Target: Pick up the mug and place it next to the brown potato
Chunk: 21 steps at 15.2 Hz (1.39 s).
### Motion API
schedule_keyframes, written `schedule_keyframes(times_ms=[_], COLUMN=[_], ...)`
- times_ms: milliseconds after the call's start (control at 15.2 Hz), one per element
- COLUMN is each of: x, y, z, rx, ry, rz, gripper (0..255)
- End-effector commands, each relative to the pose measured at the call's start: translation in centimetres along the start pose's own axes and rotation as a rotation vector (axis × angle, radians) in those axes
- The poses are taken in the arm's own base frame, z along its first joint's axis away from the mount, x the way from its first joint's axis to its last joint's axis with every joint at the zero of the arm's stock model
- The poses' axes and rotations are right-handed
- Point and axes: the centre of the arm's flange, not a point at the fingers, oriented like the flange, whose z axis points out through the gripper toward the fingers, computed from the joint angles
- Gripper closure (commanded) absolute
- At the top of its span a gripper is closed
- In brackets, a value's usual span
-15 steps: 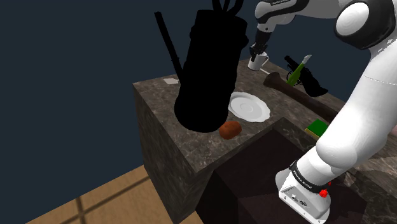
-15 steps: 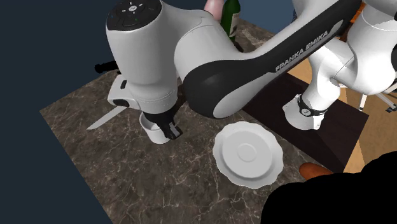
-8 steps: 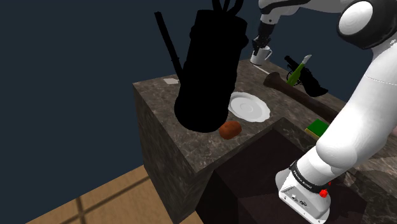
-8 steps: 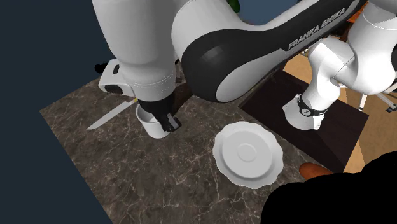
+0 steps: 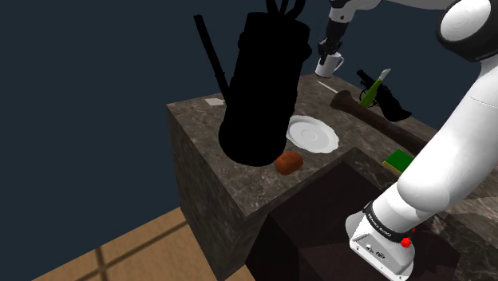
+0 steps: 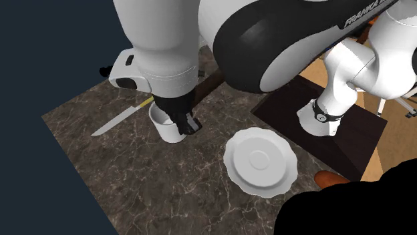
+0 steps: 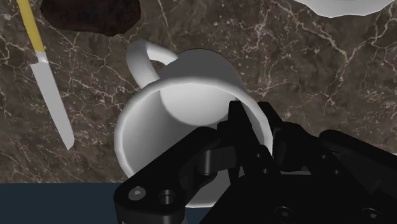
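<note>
Clamping the mug's (image 7: 184, 108) rim in the gripper (image 7: 254, 127), we are holding it above the table (image 7: 305, 76), seemingly mid-carry; next we are aiming just beside the potato (image 5: 289, 162).

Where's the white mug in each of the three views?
Shoulder view: white mug near the top, right of middle.
Second exterior view: white mug left of middle, under the arm.
Wrist view: white mug at centre, its rim clasped by the hand.
Shared landmark: the white plate.
</note>
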Motion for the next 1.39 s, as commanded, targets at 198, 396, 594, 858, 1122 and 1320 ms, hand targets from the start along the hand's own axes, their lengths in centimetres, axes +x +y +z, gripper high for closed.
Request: schedule_keyframes(times_ms=[198, 396, 594, 858, 1122, 1320], x=[-3.4, -5.5, -7.5, -10.3, -13.0, -15.1], y=[-5.7, -9.1, -12.5, -17.0, -21.5, -24.9], z=[-0.4, -0.6, -0.9, -1.2, -1.5, -1.7], rx=[0.0, 0.0, 0.0, 0.0, 0.0, 0.0], ry=[0.001, 0.001, 0.001, 0.001, 0.001, 0.001], rz=[0.0, 0.0, 0.0, 0.0, 0.0, 0.0], gripper=[255, 255, 255, 255, 255, 255])
